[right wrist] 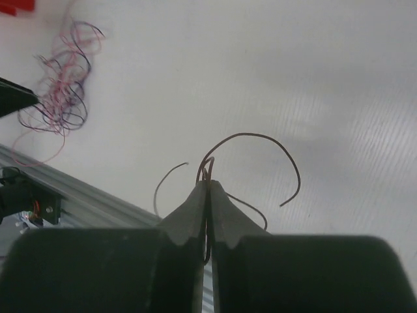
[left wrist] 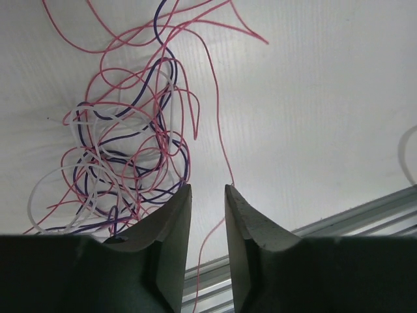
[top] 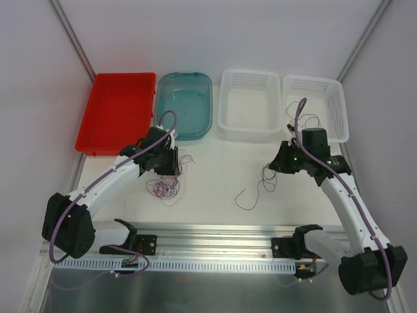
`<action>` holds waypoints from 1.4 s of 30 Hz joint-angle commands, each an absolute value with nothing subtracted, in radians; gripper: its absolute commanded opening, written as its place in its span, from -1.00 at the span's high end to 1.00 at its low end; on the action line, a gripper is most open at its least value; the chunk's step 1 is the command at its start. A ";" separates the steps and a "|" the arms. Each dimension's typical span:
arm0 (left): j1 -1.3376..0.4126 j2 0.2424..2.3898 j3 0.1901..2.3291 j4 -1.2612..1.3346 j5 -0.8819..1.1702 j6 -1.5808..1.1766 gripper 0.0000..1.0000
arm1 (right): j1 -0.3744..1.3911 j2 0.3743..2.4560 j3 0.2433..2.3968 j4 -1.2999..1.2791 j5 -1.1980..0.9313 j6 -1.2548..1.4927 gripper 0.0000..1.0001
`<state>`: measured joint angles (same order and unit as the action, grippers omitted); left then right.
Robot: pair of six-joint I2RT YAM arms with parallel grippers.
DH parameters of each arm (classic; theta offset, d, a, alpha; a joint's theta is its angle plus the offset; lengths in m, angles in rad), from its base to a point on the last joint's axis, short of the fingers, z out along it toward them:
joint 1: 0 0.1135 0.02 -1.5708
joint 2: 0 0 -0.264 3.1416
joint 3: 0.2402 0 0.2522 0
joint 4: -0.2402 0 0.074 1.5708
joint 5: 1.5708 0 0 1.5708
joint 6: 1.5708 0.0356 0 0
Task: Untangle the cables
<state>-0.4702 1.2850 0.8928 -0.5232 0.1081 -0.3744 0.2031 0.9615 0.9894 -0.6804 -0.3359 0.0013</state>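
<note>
At left gripper [left wrist: 208, 189]: jaws parted by narrow gap, nothing gripped, pink strand [left wrist: 216, 104] running loose through gap. Just beyond fingertips, lying on white table [top: 215, 176]: clump of cables [left wrist: 124, 156] in pink, white and dark purple loops.

At right gripper [right wrist: 208, 184]: jaws pressed closed on dark brown strand [right wrist: 260, 138], ends curling out above tips. Well apart from clump, toward right side of table.

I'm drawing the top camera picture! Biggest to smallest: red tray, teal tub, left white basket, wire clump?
1. red tray.
2. teal tub and left white basket look about alike; I won't rank them.
3. wire clump, smallest by far.
</note>
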 commanded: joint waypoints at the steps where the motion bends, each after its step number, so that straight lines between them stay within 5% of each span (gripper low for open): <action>1: -0.466 1.194 0.960 -0.528 0.144 -0.328 0.43 | 0.221 1.011 0.901 -0.559 -0.385 0.028 0.90; 3: -0.466 1.158 0.971 -0.528 0.120 -0.290 0.28 | 0.225 1.052 0.844 -0.496 -0.348 0.038 0.89; 10: -0.466 1.046 0.962 -0.480 -0.080 -0.195 -0.12 | 0.268 1.157 0.758 -0.442 -0.172 0.060 0.37; 14: -0.463 0.973 0.933 -0.430 -0.190 -0.169 -0.52 | 0.327 1.152 0.727 -0.440 -0.060 0.118 0.16; 21: -0.454 0.905 0.855 -0.362 -0.316 -0.156 -0.77 | 0.429 1.146 0.692 -0.407 0.089 0.179 -0.19; 35: -0.451 0.848 0.802 -0.353 -0.405 -0.146 -0.82 | 0.477 1.316 0.644 -0.259 0.084 0.166 0.17; 42: -0.451 0.848 0.795 -0.353 -0.403 -0.144 -0.82 | 0.492 1.266 0.673 -0.330 0.138 0.134 0.81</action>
